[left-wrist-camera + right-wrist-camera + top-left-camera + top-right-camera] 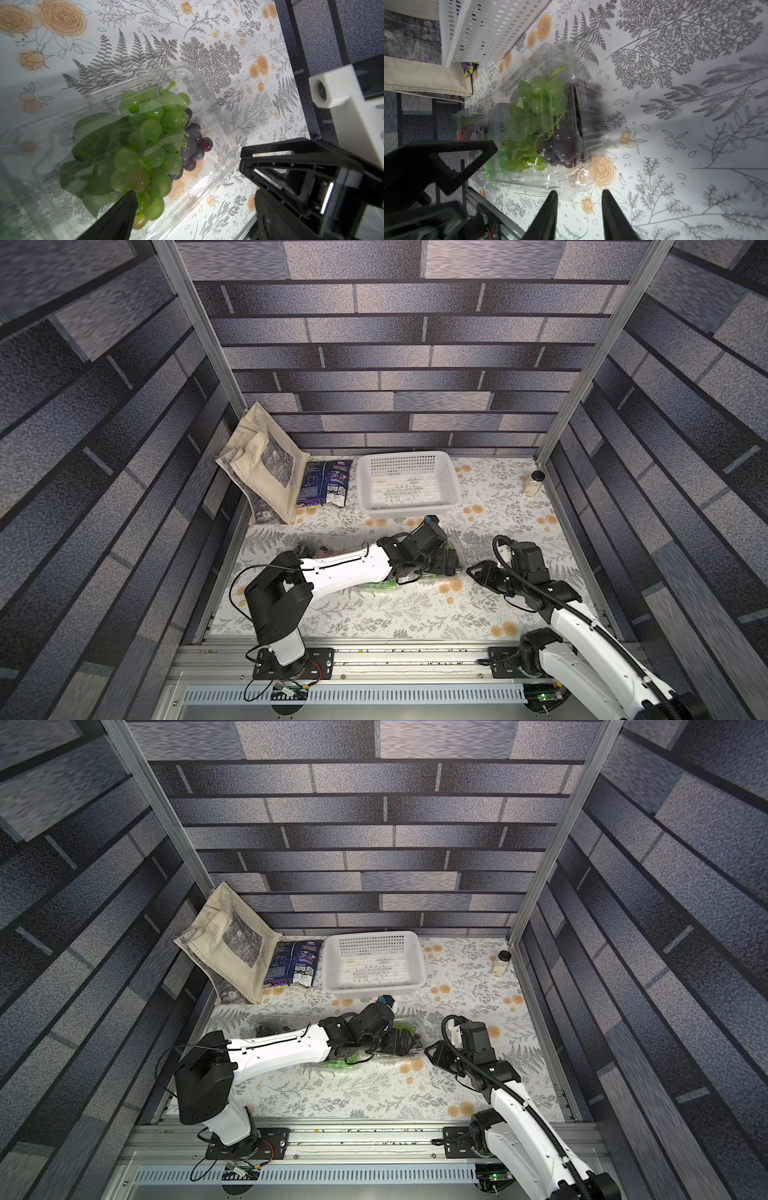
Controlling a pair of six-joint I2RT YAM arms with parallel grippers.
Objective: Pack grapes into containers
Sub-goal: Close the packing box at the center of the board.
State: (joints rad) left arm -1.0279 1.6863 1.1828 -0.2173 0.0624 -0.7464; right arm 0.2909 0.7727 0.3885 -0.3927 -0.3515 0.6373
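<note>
Grapes (149, 135) lie in the clear container (218, 135) at the middle of the table (415, 614); your left gripper (446, 564) spreads over it, right gripper (579, 192) parted at its corner, where a skewed pinch could skid it or spring the lid (182, 74).

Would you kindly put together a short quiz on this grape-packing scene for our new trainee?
1. Which grapes does the clear container beside the right gripper hold? A) red only B) green and dark purple C) none
2. True or false: the white basket also holds grapes.
3. Do the right gripper's fingers stand apart or pressed together?
Key: 1 B; 2 false; 3 apart.
</note>
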